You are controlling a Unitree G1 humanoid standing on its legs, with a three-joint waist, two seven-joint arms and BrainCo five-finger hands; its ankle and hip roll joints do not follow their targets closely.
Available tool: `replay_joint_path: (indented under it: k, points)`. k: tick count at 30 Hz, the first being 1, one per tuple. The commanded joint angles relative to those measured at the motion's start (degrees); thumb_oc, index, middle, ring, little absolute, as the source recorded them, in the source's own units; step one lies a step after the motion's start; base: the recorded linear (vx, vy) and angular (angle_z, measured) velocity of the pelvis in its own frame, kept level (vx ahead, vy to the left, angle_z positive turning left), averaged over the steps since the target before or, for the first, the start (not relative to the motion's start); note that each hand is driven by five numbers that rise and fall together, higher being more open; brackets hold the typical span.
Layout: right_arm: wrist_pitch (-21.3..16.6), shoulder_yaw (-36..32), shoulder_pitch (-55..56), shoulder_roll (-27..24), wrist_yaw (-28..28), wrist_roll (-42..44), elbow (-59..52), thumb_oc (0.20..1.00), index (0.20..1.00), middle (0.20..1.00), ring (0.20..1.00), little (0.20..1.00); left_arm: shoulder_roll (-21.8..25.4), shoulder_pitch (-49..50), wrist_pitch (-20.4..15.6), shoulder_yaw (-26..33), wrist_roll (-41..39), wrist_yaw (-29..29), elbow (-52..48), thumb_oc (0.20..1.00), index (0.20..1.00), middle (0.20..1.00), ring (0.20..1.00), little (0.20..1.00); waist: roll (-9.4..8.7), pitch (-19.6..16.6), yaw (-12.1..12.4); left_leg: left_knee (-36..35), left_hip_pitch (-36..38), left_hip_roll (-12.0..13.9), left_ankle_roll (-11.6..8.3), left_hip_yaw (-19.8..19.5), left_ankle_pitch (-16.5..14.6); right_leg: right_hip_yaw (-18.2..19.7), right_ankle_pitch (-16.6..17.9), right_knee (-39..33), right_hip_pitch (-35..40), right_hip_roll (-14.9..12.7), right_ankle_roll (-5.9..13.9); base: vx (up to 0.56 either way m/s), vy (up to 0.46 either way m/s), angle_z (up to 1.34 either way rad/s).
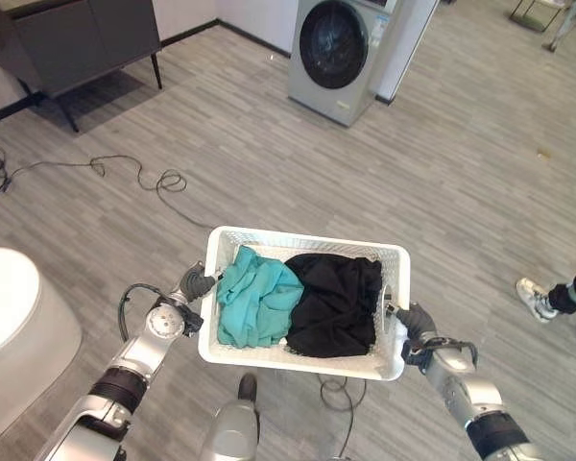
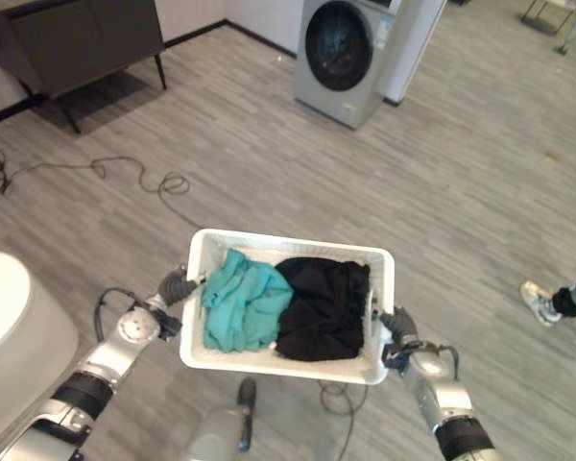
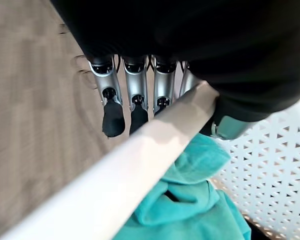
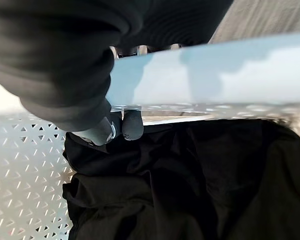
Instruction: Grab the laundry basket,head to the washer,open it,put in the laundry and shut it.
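I hold a white perforated laundry basket (image 1: 307,237) above the floor in front of me. A teal garment (image 1: 257,298) fills its left half and a black garment (image 1: 336,303) its right half. My left hand (image 1: 194,284) grips the left rim (image 3: 155,145), fingers (image 3: 112,117) outside and thumb inside by the teal cloth (image 3: 190,200). My right hand (image 1: 418,320) grips the right rim (image 4: 215,70), its thumb (image 4: 132,125) inside above the black cloth (image 4: 190,185). The silver washer (image 1: 338,53) stands far ahead, its round dark door closed.
A dark cabinet on legs (image 1: 77,38) stands at the far left. A black cable (image 1: 144,178) snakes over the wood floor between it and me. A white rounded object (image 1: 10,327) sits close on my left. A person's shoe (image 1: 536,298) shows at the right.
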Motion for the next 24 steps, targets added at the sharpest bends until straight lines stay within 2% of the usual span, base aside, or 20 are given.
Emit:
replay_joint_path:
  k: [1,3,4,5,6,7,8,9,10,11,14,15,17,18,20,21,22,23,24]
  points:
    - [-5.8,-2.6,0.3,-2.9,5.0,-0.9,-5.2,0.2,0.2,0.2,0.2,0.2,5.1,-3.1,-1.5,5.6,-0.1,3.3,-2.2,0.2,0.2,0.2,0.2,0.2,2.63,-4.6,-1.8,1.2,0.6,5.7,-2.61,1.8,-4.0,-6.3,18.5,-8.9,-3.6,-5.2,2.5,0.52,0.193,0.06]
    - [-5.6,-3.6,0.6,-3.4,5.0,-1.2,-5.2,0.2,0.2,0.2,0.2,0.2,4.9,-3.4,-1.5,5.4,-0.3,3.2,-2.6,0.2,0.2,0.2,0.2,0.2,3.4,-4.3,-3.6,-0.6,3.8,5.3,-2.89,1.1,-4.9,-8.8,14.6,-12.0,-6.7,-5.5,1.04,0.47,0.122,0.16]
    - [-5.6,-3.6,0.6,-3.4,5.0,-1.2,-5.2,0.2,0.2,0.2,0.2,0.2,4.9,-3.4,-1.5,5.4,-0.3,3.2,-2.6,0.2,0.2,0.2,0.2,0.2,3.5,-4.3,-3.7,-0.8,3.8,5.4,-2.94,0.9,-4.7,-9.1,14.8,-12.2,-6.6,-5.3,0.88,0.28,-0.009,0.18]
    - [-5.7,-4.3,0.9,-3.7,4.8,-1.1,-5.3,0.2,0.2,0.2,0.2,0.2,5.0,-3.5,-1.6,5.2,-0.1,3.0,-2.6,0.2,0.2,0.2,0.2,0.2,3.4,-4.2,-4.5,-1.2,5.2,5.0,-3.35,0.6,-5.4,-10.7,13.3,-16.3,-7.1,-5.3,0.4,0.4,-0.128,0.2]
    - [-6.0,-5.5,1.3,-4.5,4.6,-0.4,-5.9,0.2,0.2,0.2,0.2,0.2,4.9,-4.3,-1.7,4.6,0.3,2.9,-2.2,0.2,0.2,0.2,0.2,0.2,2.43,-3.8,-6.0,-1.5,7.8,4.0,-4.51,-0.1,-7.5,-12.2,12.4,-28.2,-9.8,-5.4,0.0,0.57,-0.189,0.32]
    - [-6.2,-5.9,1.8,-4.7,4.4,0.1,-5.8,0.2,0.2,0.2,0.2,0.2,4.6,-5.1,-1.7,4.3,0.6,3.3,-1.4,0.2,0.2,0.2,0.2,0.2,2.3,-3.5,-6.9,-1.3,9.3,4.2,-5.36,-0.6,-9.2,-12.2,12.6,-34.5,-10.2,-4.3,0.42,0.43,-0.171,0.43]
    - [-6.2,-6.0,1.8,-4.7,4.4,0.1,-5.8,0.2,0.2,0.2,0.2,0.2,4.5,-5.2,-1.7,4.2,0.6,3.3,-1.3,0.2,0.2,0.2,0.2,0.2,2.31,-3.5,-7.0,-1.4,9.2,4.3,-5.38,-0.7,-9.0,-12.4,13.0,-35.1,-10.0,-4.2,0.34,0.3,-0.117,0.25]
    - [-6.4,-6.4,2.3,-4.6,4.3,0.3,-6.0,0.2,0.2,0.2,0.2,0.2,4.2,-5.8,-1.7,4.2,1.0,3.5,-0.7,0.2,0.2,0.2,0.2,0.2,2.07,-3.4,-7.7,-1.5,10.5,4.2,-5.91,-1.0,-10.0,-11.6,14.0,-39.1,-11.3,-3.9,1.06,0.39,-0.125,0.39]
    - [-6.7,-7.4,3.3,-4.5,4.2,0.7,-6.6,0.2,0.2,0.2,0.2,0.2,3.2,-6.4,-1.9,4.4,1.7,4.2,0.3,0.2,0.2,0.2,0.2,0.2,1.96,-3.0,-9.1,-1.4,12.9,4.2,-6.59,-1.7,-11.9,-10.1,16.4,-43.8,-14.5,-4.5,2.55,0.55,-0.181,0.46]
    - [-7.0,-7.8,3.8,-4.3,4.2,0.8,-6.6,0.2,0.2,0.2,0.2,0.2,2.4,-6.6,-1.7,4.6,1.7,4.5,1.1,0.2,0.2,0.2,0.2,0.2,2.06,-2.8,-9.5,-1.0,14.2,4.6,-7.1,-2.0,-13.0,-9.9,17.9,-45.9,-15.9,-5.1,3.28,0.42,-0.131,0.55]
    - [-7.0,-8.3,4.6,-3.9,4.4,0.9,-6.8,0.2,0.2,0.2,0.2,0.2,1.7,-5.9,-1.7,5.0,2.0,4.5,1.4,0.2,0.2,0.2,0.2,0.2,2.72,-2.7,-10.1,-0.5,16.6,5.3,-7.81,-2.4,-15.0,-11.1,19.2,-47.9,-17.0,-5.9,4.07,0.39,-0.148,0.44]
    - [-6.9,-8.5,5.0,-3.7,4.6,0.9,-6.5,0.2,0.2,0.2,0.2,0.2,1.1,-4.8,-1.8,5.5,1.8,4.2,2.1,0.2,0.2,0.2,0.2,0.2,2.6,-3.2,-10.8,-0.5,19.9,5.5,-8.41,-2.8,-17.0,-11.6,20.2,-47.5,-17.6,-6.4,4.48,0.62,-0.255,0.48]
    - [-6.8,-8.3,5.3,-3.9,4.8,1.2,-6.6,0.2,0.2,0.2,0.2,0.2,0.9,-4.7,-1.7,5.3,1.8,4.0,2.2,0.2,0.2,0.2,0.2,0.2,2.39,-3.7,-11.2,-0.4,21.4,5.5,-8.74,-3.0,-17.5,-11.1,20.5,-46.9,-16.6,-6.2,4.49,0.47,-0.223,0.29]
    - [-6.5,-8.5,6.3,-4.4,5.0,1.5,-6.9,0.2,0.2,0.2,0.2,0.2,0.5,-3.9,-1.8,5.6,2.1,3.7,1.8,0.2,0.2,0.2,0.2,0.2,2.23,-5.0,-11.6,1.0,23.2,6.7,-9.82,-3.3,-17.2,-10.2,22.3,-45.7,-15.0,-5.5,3.67,0.46,-0.281,0.31]
    - [-6.5,-8.1,6.7,-5.2,5.5,2.5,-7.2,0.2,0.2,0.2,0.2,0.2,-0.2,-2.2,-2.3,6.5,1.6,4.0,2.0,0.2,0.2,0.2,0.2,0.2,3.43,-5.8,-11.9,5.9,23.3,9.5,-11.08,-3.4,-13.1,-10.5,21.3,-43.5,-14.1,-3.8,1.97,0.43,-0.282,0.41]
    - [-6.5,-8.1,6.7,-5.2,5.5,2.5,-7.2,0.2,0.2,0.2,0.2,0.2,-0.2,-2.2,-2.3,6.5,1.5,4.0,2.0,0.2,0.2,0.2,0.2,0.2,3.59,-5.8,-12.1,6.2,23.0,9.7,-11.22,-3.6,-13.3,-10.7,21.2,-43.4,-14.2,-3.7,1.86,0.41,-0.375,0.12]
    - [-6.4,-7.1,6.4,-5.6,5.6,3.4,-5.9,0.2,0.2,0.2,0.2,0.2,-0.2,-0.7,-2.2,7.0,0.3,3.9,2.0,0.2,0.2,0.2,0.2,0.2,4.2,-6.1,-11.5,17.2,19.9,13.4,-11.56,-4.5,-4.4,-10.9,18.3,-41.1,-12.0,-0.4,-1.28,0.4,-0.44,-0.09]
    - [-6.3,-6.9,5.8,-6.0,5.6,3.3,-5.2,0.2,0.2,0.2,0.2,0.2,0.2,0.2,-2.2,7.8,-0.4,3.7,1.6,0.2,0.2,0.2,0.2,0.2,4.02,-6.1,-11.1,23.8,17.7,14.5,-11.74,-4.3,-0.7,-11.3,17.1,-41.0,-10.8,0.3,-2.76,0.39,-0.437,-0.24]
    - [-6.3,-6.8,5.7,-6.0,5.6,3.3,-5.2,0.2,0.2,0.2,0.2,0.2,0.3,0.2,-2.2,7.8,-0.4,3.7,1.6,0.2,0.2,0.2,0.2,0.2,3.76,-6.2,-11.3,23.8,17.3,14.3,-11.72,-4.5,-0.5,-11.4,17.2,-41.1,-10.9,0.1,-2.83,0.21,-0.291,-0.35]
